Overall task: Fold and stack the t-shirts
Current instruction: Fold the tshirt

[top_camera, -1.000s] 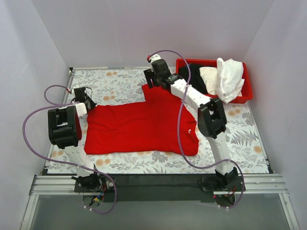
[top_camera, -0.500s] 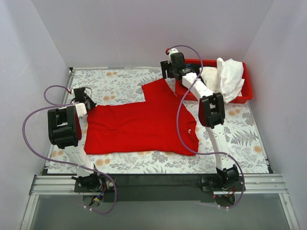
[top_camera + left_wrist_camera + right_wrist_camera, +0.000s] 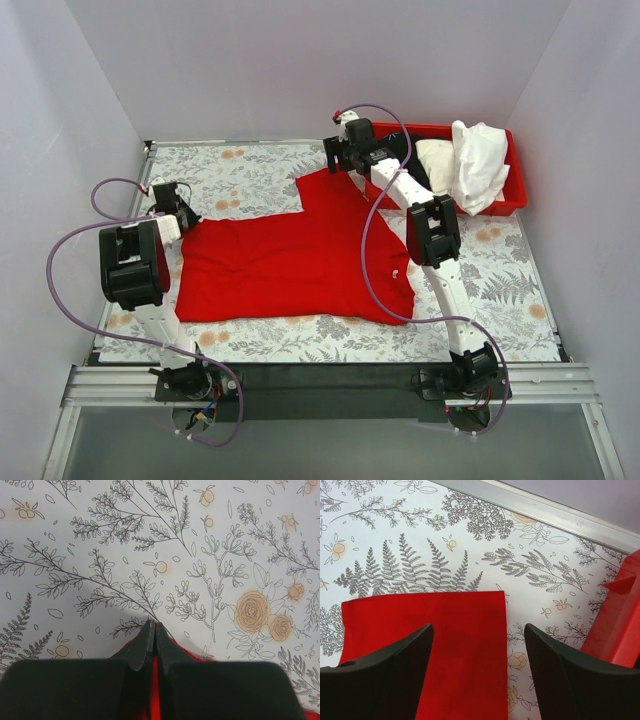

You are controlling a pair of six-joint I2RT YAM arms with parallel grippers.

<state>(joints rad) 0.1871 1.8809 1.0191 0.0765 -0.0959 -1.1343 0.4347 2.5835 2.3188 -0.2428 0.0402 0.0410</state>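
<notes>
- Two arm bases sit on a metal rail [image 3: 320,380] at the near edge, left and right, with purple cables looping from them.
- Beyond the rail lies the table cover [image 3: 250,340], white with grey ferns and orange flowers. A strip of it shows along the near edge.
- The red t-shirt [image 3: 290,265] is spread flat across the middle of the cover, with one sleeve [image 3: 325,190] reaching toward the far side.
- The left gripper [image 3: 152,627] is at the shirt's left edge, its fingers pressed together with red cloth pinched between them.
- The right gripper [image 3: 477,628] is at the end of the far sleeve, jaws spread wide to either side of the sleeve's corner. Whether they touch the cloth I cannot tell.
- The cover shows far left of the sleeve and right of the shirt.
- A red bin [image 3: 505,207] stands in the far right corner, holding a white shirt [image 3: 478,165] that drapes over its near rim and a cream shirt [image 3: 435,155].
- A metal strip [image 3: 240,142] edges the far side, and pale walls [image 3: 300,60] close in on three sides.
</notes>
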